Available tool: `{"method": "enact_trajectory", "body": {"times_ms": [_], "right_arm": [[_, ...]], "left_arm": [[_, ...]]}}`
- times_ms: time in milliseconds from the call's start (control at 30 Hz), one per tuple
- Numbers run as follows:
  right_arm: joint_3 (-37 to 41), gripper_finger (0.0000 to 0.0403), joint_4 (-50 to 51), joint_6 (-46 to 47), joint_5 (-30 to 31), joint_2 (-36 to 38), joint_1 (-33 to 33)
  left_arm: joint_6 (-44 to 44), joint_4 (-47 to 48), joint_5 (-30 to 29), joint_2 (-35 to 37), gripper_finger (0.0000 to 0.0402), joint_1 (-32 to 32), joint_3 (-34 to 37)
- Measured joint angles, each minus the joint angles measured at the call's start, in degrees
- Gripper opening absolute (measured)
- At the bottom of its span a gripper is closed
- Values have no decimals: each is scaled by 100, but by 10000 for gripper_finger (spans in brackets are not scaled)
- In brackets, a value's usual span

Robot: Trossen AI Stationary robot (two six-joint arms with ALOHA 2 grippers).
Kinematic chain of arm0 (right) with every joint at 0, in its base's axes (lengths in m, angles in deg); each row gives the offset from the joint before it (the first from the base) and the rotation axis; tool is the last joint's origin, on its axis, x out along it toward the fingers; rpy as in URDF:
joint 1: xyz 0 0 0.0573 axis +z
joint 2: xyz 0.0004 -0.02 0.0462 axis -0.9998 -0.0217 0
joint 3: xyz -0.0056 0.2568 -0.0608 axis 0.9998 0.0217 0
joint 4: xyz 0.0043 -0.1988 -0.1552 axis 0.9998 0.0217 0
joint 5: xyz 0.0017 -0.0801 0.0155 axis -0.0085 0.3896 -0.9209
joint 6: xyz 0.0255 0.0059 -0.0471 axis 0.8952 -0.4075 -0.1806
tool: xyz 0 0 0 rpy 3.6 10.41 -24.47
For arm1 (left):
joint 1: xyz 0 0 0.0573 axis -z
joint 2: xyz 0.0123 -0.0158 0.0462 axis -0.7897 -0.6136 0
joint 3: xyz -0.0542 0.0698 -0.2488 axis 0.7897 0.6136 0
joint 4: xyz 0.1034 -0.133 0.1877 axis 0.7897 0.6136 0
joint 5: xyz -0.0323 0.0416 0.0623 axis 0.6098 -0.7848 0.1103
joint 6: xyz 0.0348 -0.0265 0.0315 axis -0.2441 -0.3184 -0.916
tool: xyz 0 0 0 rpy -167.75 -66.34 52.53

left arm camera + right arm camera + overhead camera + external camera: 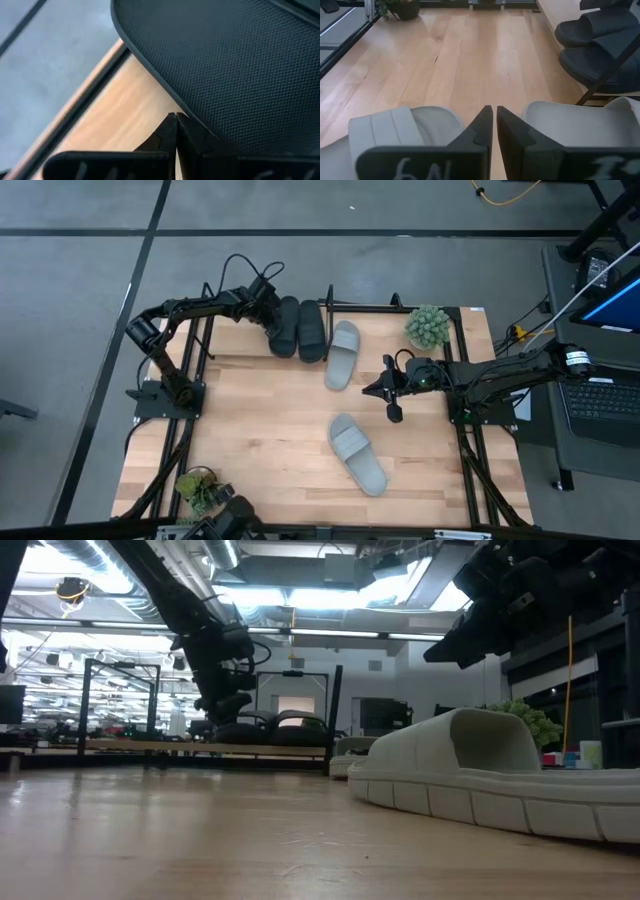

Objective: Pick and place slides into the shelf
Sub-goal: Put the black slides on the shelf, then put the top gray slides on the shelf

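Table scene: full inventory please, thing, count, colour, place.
black slides: 2, black, side by side on the shelf at the far edge, left part
grey slide beside shelf: 1, pale grey, right of the black pair, on the tabletop, toe end toward the far edge
other grey slide on table: 1, pale grey, lying mid-table, nearer edge
shelf: 1, black rods, far edge
potted plants: 2, green, far right corner and near left corner
tabletop: 1, light wood
left gripper: at the black slides, jaws shut
right gripper: above table right of centre, jaws shut, empty
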Motion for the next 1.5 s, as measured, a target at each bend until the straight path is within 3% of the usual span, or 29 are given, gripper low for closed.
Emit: {"method": "enact_trajectory", "body": {"times_ms": [367, 833, 1200, 1400, 1500], "right_arm": [[0, 28, 0, 0, 0, 0, 0], [0, 28, -2, -8, 0, 0, -1], [0, 28, -60, -72, 0, 0, -1], [0, 28, -228, -350, 0, 0, -1], [0, 28, -274, -344, 1, 0, -1]], "left_arm": [[-30, -186, 333, 0, 0, -178, 2], [143, 311, -37, 204, 0, -225, -54], [143, 757, -44, 1732, 0, 77, -389], [350, 1161, -117, 2817, 0, 739, -388], [608, 1241, -596, 3330, 0, 1292, -229]]}}
